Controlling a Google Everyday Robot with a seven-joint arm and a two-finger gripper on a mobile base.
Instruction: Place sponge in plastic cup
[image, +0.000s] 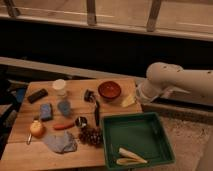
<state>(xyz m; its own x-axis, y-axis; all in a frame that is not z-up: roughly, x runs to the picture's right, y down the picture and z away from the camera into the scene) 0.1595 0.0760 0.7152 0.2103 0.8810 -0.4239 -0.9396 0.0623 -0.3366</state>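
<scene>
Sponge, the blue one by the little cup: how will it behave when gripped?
The sponge looks soft, so it probably squashes and weighs little. It is a flat block, so it is unlikely to roll. The tool isn't visible; only the white arm shows, at right.

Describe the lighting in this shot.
Camera view: dim, warm orange cast over the table; black band of shadow behind it; the white arm is brightest, its hand at the table's right edge by the yellow wedge.
</scene>
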